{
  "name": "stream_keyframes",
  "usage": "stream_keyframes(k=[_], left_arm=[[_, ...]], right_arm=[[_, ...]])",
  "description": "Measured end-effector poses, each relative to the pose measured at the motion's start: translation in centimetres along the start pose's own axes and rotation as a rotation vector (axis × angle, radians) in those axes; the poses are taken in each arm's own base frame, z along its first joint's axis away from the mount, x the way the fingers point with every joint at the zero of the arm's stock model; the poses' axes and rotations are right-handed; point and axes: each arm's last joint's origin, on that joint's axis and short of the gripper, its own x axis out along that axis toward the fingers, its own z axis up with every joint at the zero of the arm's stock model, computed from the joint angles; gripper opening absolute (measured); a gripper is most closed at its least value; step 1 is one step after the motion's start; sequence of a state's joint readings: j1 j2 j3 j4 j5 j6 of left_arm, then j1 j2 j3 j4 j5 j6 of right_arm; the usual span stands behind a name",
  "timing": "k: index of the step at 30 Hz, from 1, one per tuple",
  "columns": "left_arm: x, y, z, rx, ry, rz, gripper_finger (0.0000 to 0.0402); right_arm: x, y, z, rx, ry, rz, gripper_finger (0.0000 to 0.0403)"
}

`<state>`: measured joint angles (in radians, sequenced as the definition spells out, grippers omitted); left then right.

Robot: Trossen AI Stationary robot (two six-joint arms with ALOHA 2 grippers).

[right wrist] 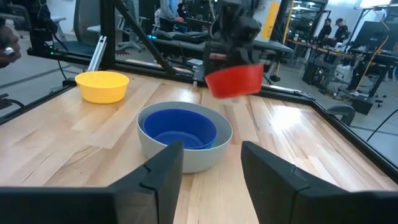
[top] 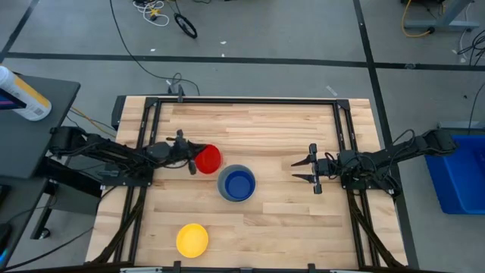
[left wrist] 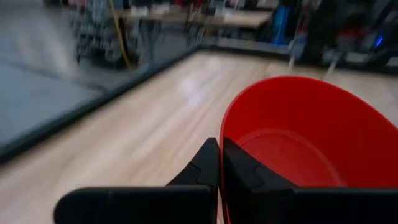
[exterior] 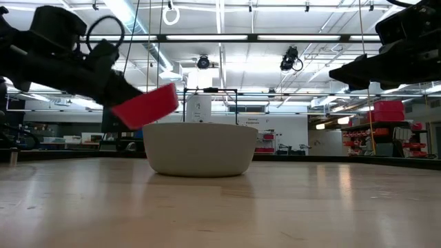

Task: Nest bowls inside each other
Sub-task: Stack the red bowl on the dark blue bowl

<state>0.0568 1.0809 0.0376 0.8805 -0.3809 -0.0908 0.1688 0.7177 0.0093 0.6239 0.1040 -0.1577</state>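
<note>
1. Near the middle of the table (top: 288, 220): grey bowl (top: 225, 176) resting upright on the wood, dark blue bowl (top: 240, 185) nested inside it.
2. Just beside the grey bowl, toward the table's left edge: red bowl (top: 208, 158) lifted clear of the wood, tilted, gripped at its rim by the left gripper (top: 187, 157), fingers (left wrist: 208, 163) closed on the wall, one outside and one inside.
3. Near the front edge, left of centre: yellow bowl (top: 192, 240) sitting alone, well apart from the others.
4. Toward the right edge: right gripper (top: 310, 171) held above the wood, fingers (right wrist: 163, 163) spread apart, empty, facing the grey bowl.
</note>
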Motion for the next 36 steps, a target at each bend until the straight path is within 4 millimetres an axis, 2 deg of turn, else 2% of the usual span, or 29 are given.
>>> stream_keyframes(k=[9,22,29,36], left_arm=[[-0.5,-1.2,1.7,0.009,-0.177,-0.082,0.0006],[-0.9,-2.7,2.8,0.005,-0.246,-0.226,0.0006],[0.8,-4.0,4.4,0.026,-0.194,-0.241,0.0006],[3.7,-6.0,4.1,0.061,-0.173,-0.288,0.0006]], right_arm=[[0.0,0.0,0.0,0.0,0.0,0.0,0.0191],[0.0,-0.1,0.0,0.0,0.004,-0.026,0.0216],[0.0,-0.1,0.0,0.003,0.004,-0.026,0.0226],[0.0,-0.1,0.0,0.004,0.003,-0.026,0.0236]])
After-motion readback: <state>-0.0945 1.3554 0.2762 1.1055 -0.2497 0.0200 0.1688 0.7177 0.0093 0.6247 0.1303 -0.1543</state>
